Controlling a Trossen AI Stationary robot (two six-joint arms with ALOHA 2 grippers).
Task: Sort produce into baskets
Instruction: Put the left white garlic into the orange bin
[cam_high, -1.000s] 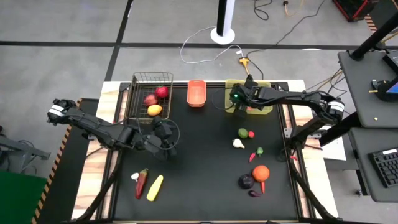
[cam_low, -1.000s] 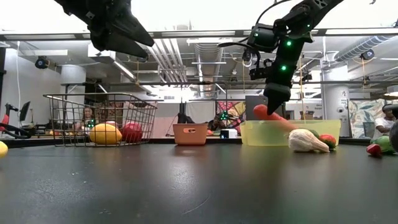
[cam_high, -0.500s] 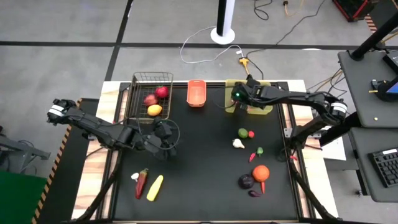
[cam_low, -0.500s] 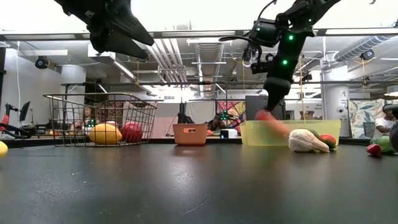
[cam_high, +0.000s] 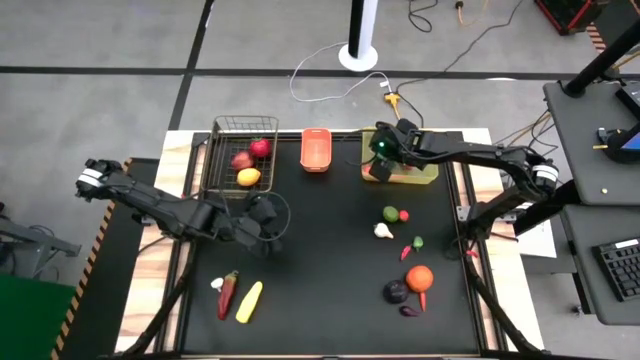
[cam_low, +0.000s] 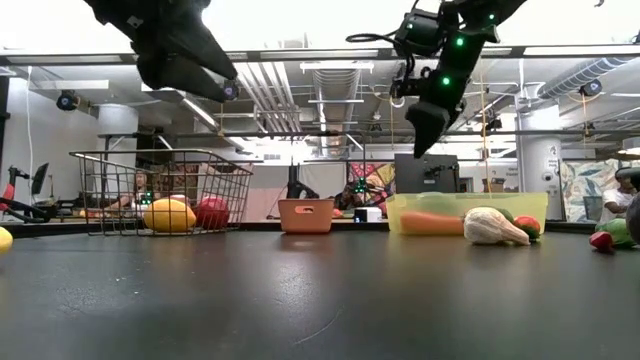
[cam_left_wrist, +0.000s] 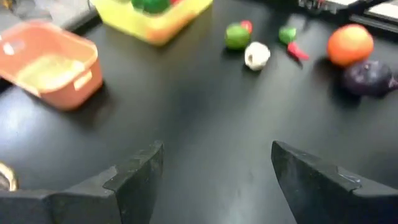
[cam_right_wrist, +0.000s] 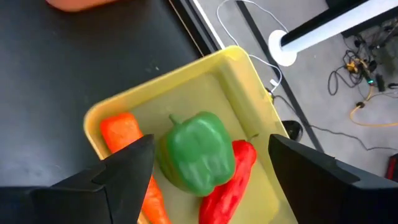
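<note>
My right gripper (cam_high: 380, 160) hangs open and empty above the near left corner of the yellow-green bin (cam_high: 425, 176). In its wrist view the bin (cam_right_wrist: 249, 68) holds an orange carrot (cam_right_wrist: 121, 134), a green pepper (cam_right_wrist: 196, 152) and a red chilli (cam_right_wrist: 227, 180). The carrot (cam_low: 430, 224) lies flat on the bin's floor. My left gripper (cam_high: 262, 222) is open and empty over the table's middle left. The wire basket (cam_high: 225, 140) holds two red fruits and a yellow lemon (cam_high: 249, 177). The orange basket (cam_high: 315, 150) stands between the wire basket and the bin.
Loose produce lies on the black table at the right: a green fruit (cam_high: 391, 213), white garlic (cam_high: 382, 231), a red chilli (cam_high: 406, 252), an orange (cam_high: 419, 278), a purple eggplant (cam_high: 396, 292). At the near left lie a corn cob (cam_high: 249, 301) and a dark red chilli (cam_high: 229, 292).
My right gripper has let go of the carrot at the bin's rim and has risen. The carrot has dropped into the yellow-green bin and now lies flat on its floor.
</note>
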